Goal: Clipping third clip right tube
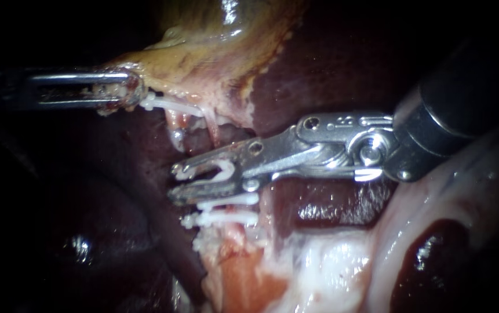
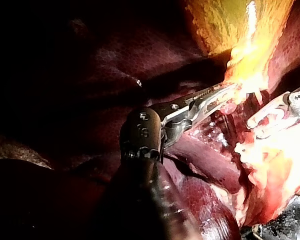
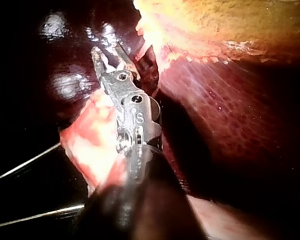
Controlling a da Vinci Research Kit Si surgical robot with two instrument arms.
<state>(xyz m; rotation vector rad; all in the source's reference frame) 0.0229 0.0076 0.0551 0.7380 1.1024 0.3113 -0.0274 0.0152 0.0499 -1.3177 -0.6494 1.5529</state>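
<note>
1. The right tube (image 1: 212,130) is the pinkish strand dropping off the gallbladder's (image 1: 214,52) lower edge. It runs over the dark liver (image 1: 330,69) and down behind the right instrument's upper jaw.
2. The right instrument (image 1: 174,183) comes in from the right. Its jaws stand apart but they're grasping a loaded clip (image 1: 223,169), white and spread open, seated between them. Can't tell if that clip actually goes around the tube.
3. Just under those jaws are two clips (image 1: 226,202), squeezed flat, one right beside the other, lying across the strand there.
4. There's also a top clip (image 1: 165,104) up at the gallbladder's edge, touching the left instrument's tips.
5. The left instrument (image 1: 133,93) comes in from the left, jaws clenched on the gallbladder's yellowish rim. The left wrist view shows the same bite.
6. In the right wrist view you get the same spread jaws, with pale tissue (image 3: 90,135) lying beside the shaft.
</note>
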